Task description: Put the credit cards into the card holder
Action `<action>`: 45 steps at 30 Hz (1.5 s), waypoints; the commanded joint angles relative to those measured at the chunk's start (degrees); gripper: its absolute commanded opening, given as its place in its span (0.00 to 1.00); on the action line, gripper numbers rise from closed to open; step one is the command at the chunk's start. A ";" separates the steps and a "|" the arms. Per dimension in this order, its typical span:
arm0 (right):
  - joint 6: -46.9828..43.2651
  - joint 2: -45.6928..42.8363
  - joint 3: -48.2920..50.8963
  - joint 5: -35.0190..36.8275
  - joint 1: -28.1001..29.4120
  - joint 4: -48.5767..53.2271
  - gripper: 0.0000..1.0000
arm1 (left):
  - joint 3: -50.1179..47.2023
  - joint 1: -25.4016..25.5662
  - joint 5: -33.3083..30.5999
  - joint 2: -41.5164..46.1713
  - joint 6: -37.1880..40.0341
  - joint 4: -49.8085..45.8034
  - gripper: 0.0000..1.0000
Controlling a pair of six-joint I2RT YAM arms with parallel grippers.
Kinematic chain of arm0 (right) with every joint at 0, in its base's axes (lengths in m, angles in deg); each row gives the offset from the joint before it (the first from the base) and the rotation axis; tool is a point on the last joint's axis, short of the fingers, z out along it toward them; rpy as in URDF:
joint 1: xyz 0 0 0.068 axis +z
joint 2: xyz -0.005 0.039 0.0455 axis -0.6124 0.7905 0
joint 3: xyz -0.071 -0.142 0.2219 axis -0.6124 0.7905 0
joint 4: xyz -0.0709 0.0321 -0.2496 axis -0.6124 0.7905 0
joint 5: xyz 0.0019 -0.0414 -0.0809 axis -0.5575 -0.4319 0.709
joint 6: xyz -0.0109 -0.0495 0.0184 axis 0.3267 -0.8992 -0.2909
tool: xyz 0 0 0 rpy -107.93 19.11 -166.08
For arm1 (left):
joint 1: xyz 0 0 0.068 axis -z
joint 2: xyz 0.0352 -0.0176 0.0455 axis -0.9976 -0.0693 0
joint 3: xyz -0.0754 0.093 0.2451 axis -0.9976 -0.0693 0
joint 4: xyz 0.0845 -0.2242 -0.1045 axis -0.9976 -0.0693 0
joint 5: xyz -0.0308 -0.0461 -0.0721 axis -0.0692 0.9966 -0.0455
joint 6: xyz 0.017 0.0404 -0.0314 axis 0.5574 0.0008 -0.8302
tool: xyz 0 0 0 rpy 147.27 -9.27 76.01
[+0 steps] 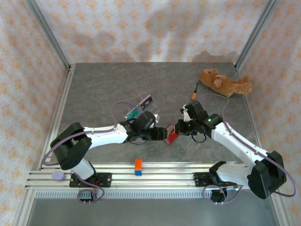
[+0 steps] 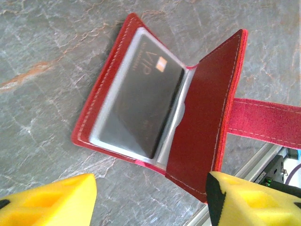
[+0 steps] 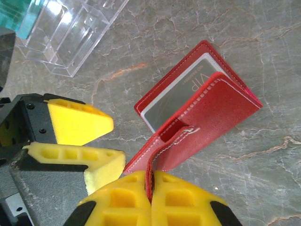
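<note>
Right gripper (image 3: 151, 181) jaws are clamped on the snap tab (image 2: 268, 120) of the red card holder (image 2: 202, 108), bottom centre of its wrist view. My read: it props the cover up so the sleeve is reachable. Left gripper (image 2: 150, 202) jaws are apart and empty, hovering over the holder, mid-frame in the top view.

Count:
- one holder
- one black VIP card (image 2: 141, 108), seated in the holder's clear sleeve
- one teal card (image 3: 21, 19), in the one clear tray (image 3: 80, 33), upper left

Other tray contents unclear.
</note>
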 commanded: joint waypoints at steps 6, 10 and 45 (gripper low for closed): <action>-1.61 1.39 0.34 5.81 0.35 3.29 0.00 | 0.40 0.56 -3.53 -0.06 2.98 -3.70 0.52; 0.22 1.07 0.11 11.85 -0.40 7.63 0.00 | 0.77 0.55 -4.40 0.52 3.98 -5.24 0.52; 3.73 20.93 1.43 18.82 -8.17 -0.21 0.00 | 5.20 1.44 -1.24 -7.95 2.84 -1.94 0.39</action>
